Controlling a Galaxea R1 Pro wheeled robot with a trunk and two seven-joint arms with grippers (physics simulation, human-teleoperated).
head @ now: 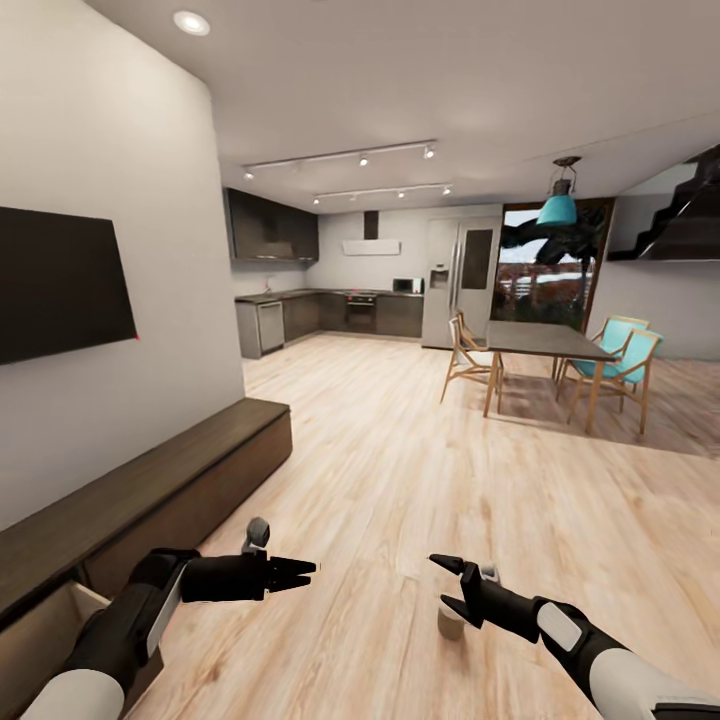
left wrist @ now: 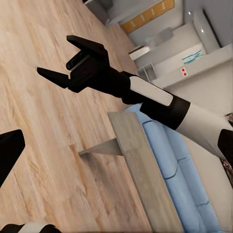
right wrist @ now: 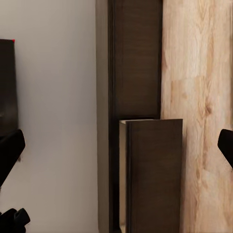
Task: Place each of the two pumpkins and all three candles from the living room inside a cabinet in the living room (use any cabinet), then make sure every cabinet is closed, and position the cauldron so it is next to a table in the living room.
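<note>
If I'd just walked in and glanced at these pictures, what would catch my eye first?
Probably the two black robot grippers reaching forward low over the pale wood floor: the left gripper with fingers spread apart, the right gripper spread open and empty. Next, the long dark-brown cabinet along the left wall under a black TV, with one front section pulled out near the robot. Farther back stand a dining table with turquoise chairs and a teal hanging lamp.

Even, bright, soft render lighting. Sources: recessed ceiling spot (head: 191,22), track lights (head: 362,158), daylight through the glass door (head: 545,268). Faint shadows lie under the dining table (head: 545,343) and chairs. Slight wide-angle stretch at head-view edges. Wrist views are slightly soft; no glare on the floor (head: 420,480).
</note>
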